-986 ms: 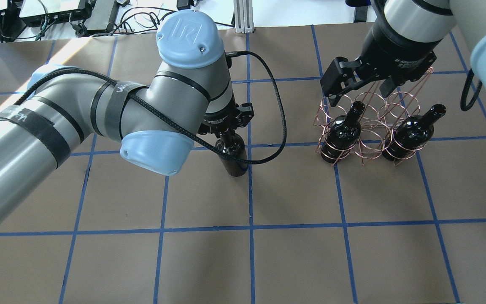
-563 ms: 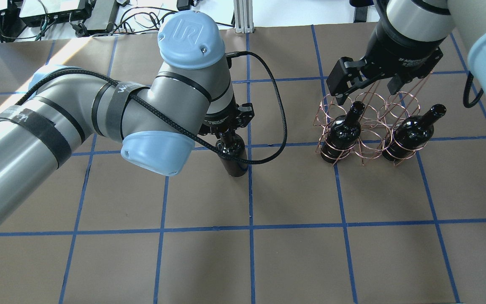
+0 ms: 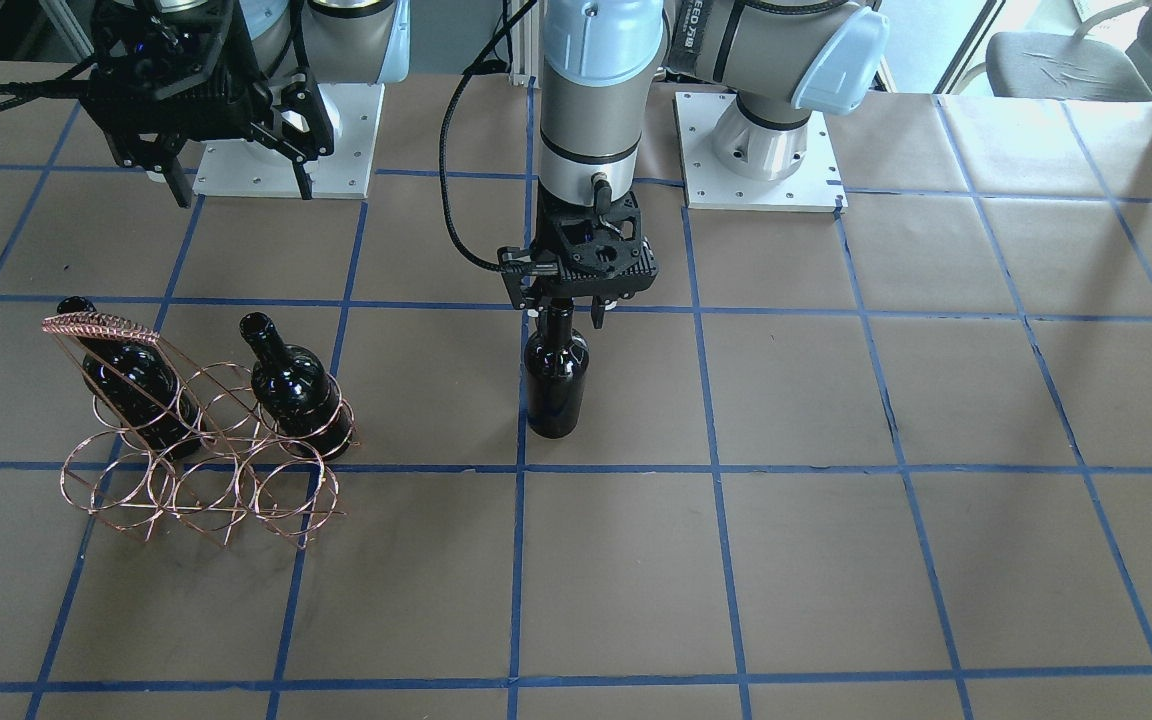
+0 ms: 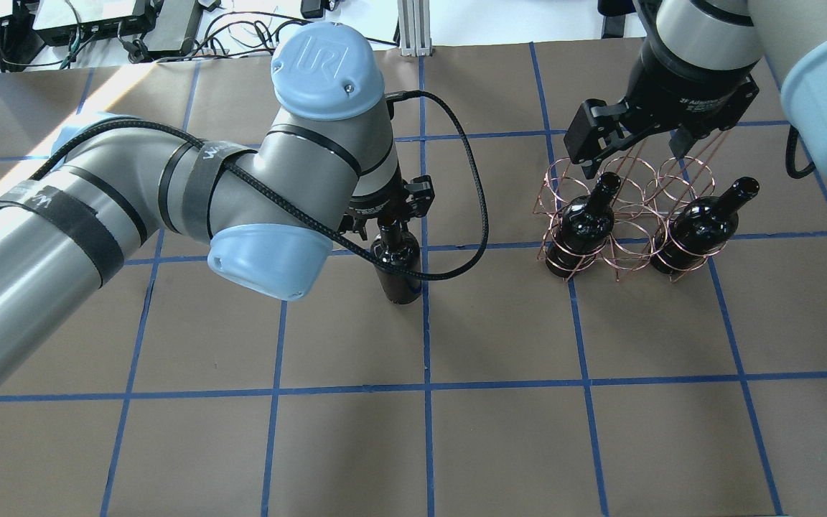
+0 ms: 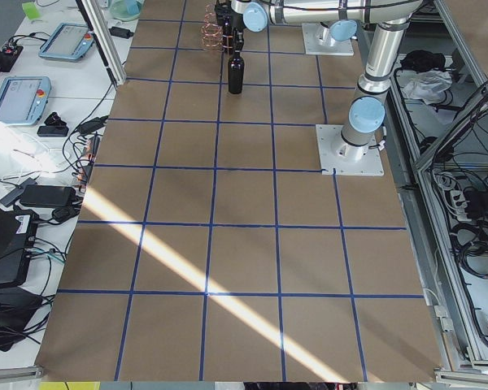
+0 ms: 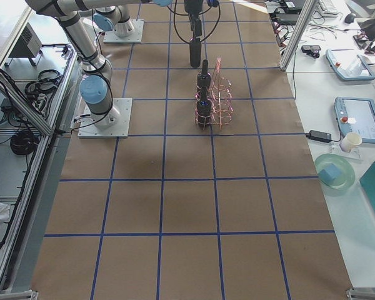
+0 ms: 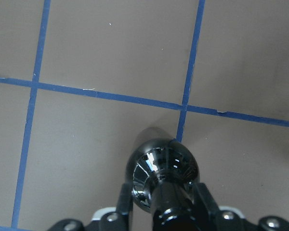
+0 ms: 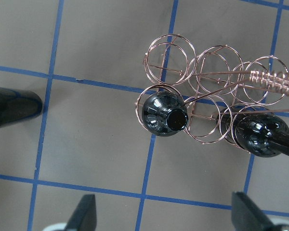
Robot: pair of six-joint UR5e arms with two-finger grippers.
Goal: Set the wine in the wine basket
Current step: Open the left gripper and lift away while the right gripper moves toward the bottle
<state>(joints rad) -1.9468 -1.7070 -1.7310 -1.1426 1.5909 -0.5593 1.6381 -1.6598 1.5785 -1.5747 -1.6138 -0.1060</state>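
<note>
The wine (image 4: 399, 269), a near-black bottle, stands upright near the table's middle (image 3: 554, 385). My left gripper (image 4: 387, 222) is opening around its neck; the left wrist view shows the neck (image 7: 167, 207) between the fingers. The copper wire wine basket (image 4: 629, 215) stands to the right, with two identical bottles (image 4: 586, 226) (image 4: 701, 226) in its near row. My right gripper (image 4: 634, 159) hangs open and empty above the basket's far side. In the right wrist view the basket (image 8: 216, 82) lies below, with the standing wine (image 8: 9, 108) at the left edge.
The basket's slanted handle (image 3: 101, 328) rises on its outer side. The arms' white base plates (image 3: 286, 150) (image 3: 756, 150) sit at the robot's edge. Cables and electronics (image 4: 97, 21) lie beyond the far edge. Blue tape lines grid the brown table.
My right gripper has moved a little to the right and farther back over the basket, still open. My left gripper and the wine have barely moved.
</note>
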